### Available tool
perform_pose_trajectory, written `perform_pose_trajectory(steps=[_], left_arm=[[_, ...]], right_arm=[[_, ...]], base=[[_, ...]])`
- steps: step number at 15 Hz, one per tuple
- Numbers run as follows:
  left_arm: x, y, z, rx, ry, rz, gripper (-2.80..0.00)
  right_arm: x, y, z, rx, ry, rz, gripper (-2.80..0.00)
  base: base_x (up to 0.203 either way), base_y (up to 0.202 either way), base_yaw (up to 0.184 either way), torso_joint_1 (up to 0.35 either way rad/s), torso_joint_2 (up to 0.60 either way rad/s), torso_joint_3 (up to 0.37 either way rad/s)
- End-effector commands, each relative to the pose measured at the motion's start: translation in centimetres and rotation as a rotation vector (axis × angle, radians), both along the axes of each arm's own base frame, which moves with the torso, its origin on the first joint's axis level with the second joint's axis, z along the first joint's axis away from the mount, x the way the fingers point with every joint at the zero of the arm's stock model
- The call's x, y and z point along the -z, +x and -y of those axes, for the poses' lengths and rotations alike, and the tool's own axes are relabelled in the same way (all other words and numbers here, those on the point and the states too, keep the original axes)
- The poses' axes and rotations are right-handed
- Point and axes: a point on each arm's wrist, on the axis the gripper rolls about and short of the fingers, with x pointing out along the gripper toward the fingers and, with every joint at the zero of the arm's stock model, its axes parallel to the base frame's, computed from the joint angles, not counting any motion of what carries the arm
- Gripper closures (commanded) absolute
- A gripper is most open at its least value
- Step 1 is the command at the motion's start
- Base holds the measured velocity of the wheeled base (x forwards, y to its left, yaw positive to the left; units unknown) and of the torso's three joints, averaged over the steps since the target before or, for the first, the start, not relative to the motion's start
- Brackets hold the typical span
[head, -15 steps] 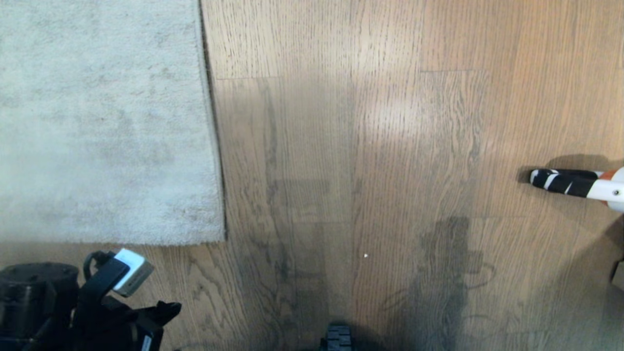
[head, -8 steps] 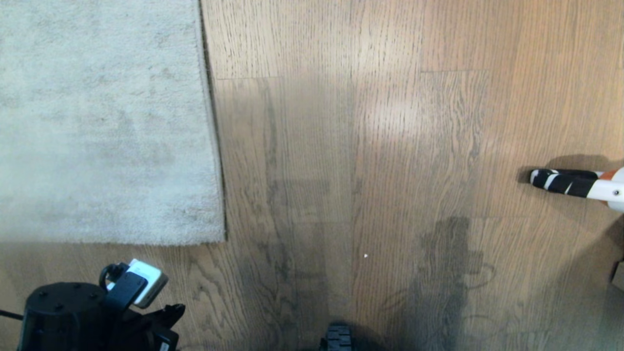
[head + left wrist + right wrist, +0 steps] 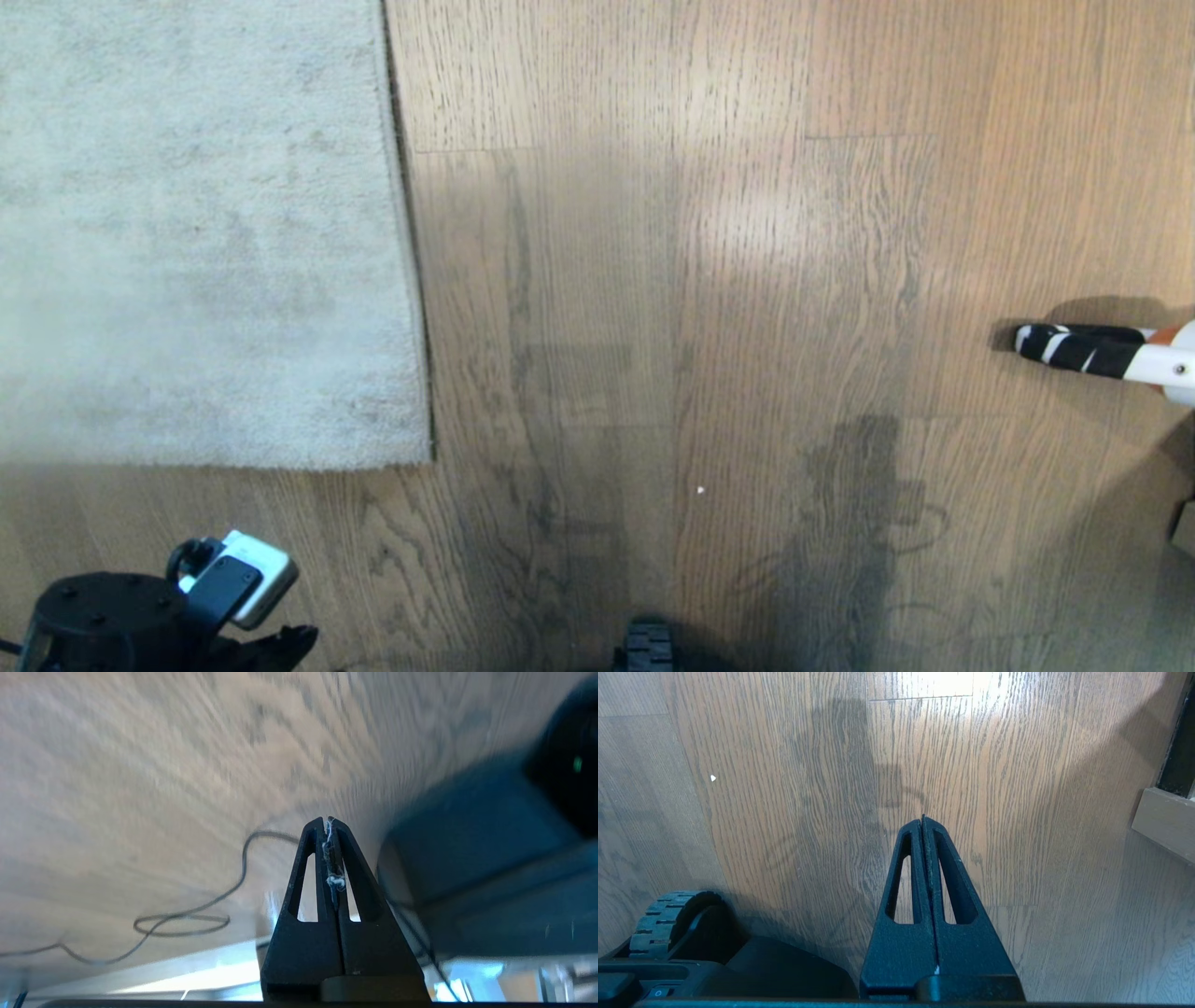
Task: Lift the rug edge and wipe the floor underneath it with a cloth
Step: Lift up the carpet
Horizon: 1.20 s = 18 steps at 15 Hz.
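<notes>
Brown wood-grain plank floor [image 3: 747, 280] across the whole head view, one pale grey short-pile rug [image 3: 187, 233] lying flat at upper left, its near corner [image 3: 411, 448] down on the planks. One white tool with a black-and-white striped tip [image 3: 1074, 347] at the right border, well apart from the rug. One tiny white speck [image 3: 700, 489] on the planks. One thin dark cable [image 3: 187, 917] looped on the floor in the left wrist view. No yellow cloth in any view. Two grippers: left gripper [image 3: 329, 823] with fingers pressed together, wisps of pale fluff caught between; right gripper [image 3: 923, 821] likewise closed, empty, pointing down at bare planks. Compared with a second earlier: left arm [image 3: 121, 616] lower in the bottom-left corner, farther from the rug; rug, tool and speck unmoved.
</notes>
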Motion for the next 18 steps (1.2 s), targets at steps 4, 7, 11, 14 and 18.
perform_pose_trajectory(steps=[4, 7, 11, 14, 18], left_arm=[[1.9, 3.7, 1.6, -0.022, 0.012, 0.024, 0.0], [3.5, 5.8, 3.3, -0.052, 0.031, 0.088, 0.0], [5.7, 7.3, 5.7, -0.17, 0.108, 0.191, 0.0], [5.2, 9.5, 7.0, -0.231, 0.092, 0.282, 0.0], [4.2, 12.0, 8.6, -0.297, 0.11, 0.342, 0.0]], right_arm=[[0.0, 0.0, 0.0, 0.0, 0.0, 0.001, 0.0], [0.0, 0.0, 0.0, 0.0, 0.0, 0.001, 0.0], [0.0, 0.0, 0.0, 0.0, 0.0, -0.001, 0.0], [0.0, 0.0, 0.0, 0.0, 0.0, -0.001, 0.0], [0.0, 0.0, 0.0, 0.0, 0.0, -0.001, 0.0]], base=[[0.0, 0.0, 0.0, 0.0, 0.0, 0.0], [0.0, 0.0, 0.0, 0.0, 0.0, 0.0], [0.0, 0.0, 0.0, 0.0, 0.0, 0.0], [0.0, 0.0, 0.0, 0.0, 0.0, 0.0], [0.0, 0.0, 0.0, 0.0, 0.0, 0.0]])
